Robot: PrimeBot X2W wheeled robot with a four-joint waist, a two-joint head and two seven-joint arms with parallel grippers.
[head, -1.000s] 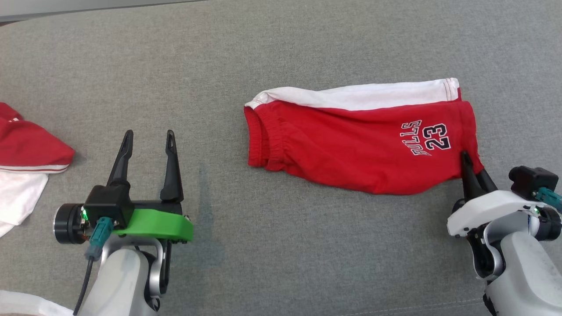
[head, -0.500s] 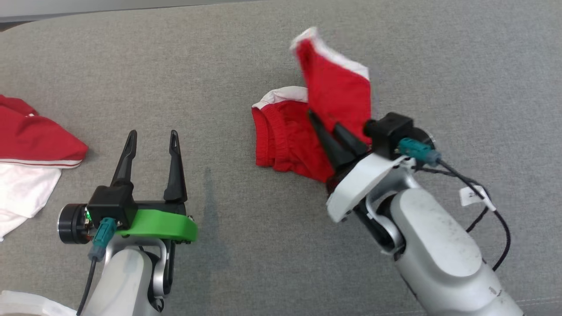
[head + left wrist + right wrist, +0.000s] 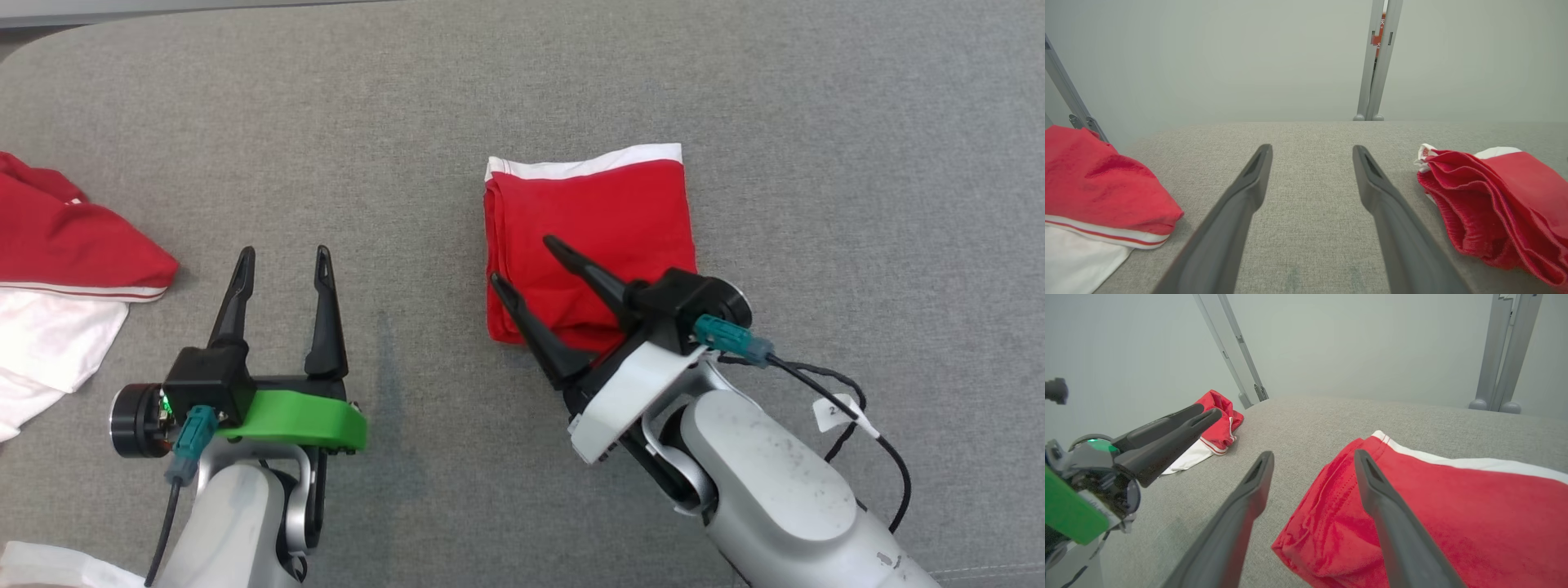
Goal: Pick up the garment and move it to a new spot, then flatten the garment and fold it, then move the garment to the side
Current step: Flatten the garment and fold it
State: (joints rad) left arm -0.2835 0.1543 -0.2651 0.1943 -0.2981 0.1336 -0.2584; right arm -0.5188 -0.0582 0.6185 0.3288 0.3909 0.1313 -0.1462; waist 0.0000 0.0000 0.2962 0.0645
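Note:
The garment (image 3: 596,220), red shorts with a white band along the far edge, lies folded in half as a rough square on the grey surface (image 3: 816,163). My right gripper (image 3: 519,260) is open over its near left corner; one finger lies above the red cloth, the other just off its left edge, and nothing is held. From the right wrist, the garment (image 3: 1453,514) spreads under the right-hand finger of my right gripper (image 3: 1314,455). My left gripper (image 3: 284,251) stands open and empty, well left of the shorts. In the left wrist view, my left gripper (image 3: 1312,149) has the garment's bunched layers (image 3: 1494,196) to its right.
Another red and white garment (image 3: 73,253) lies crumpled at the left edge, also seen as a red heap (image 3: 1094,183) from the left wrist. A white cloth (image 3: 41,563) shows at the bottom left corner. Metal frame posts (image 3: 1378,61) stand beyond the surface's far edge.
My right gripper carried the shorts' right end up and over to the left, folding them in half, then let go and opened. The left arm stayed put; the camera shifted slightly.

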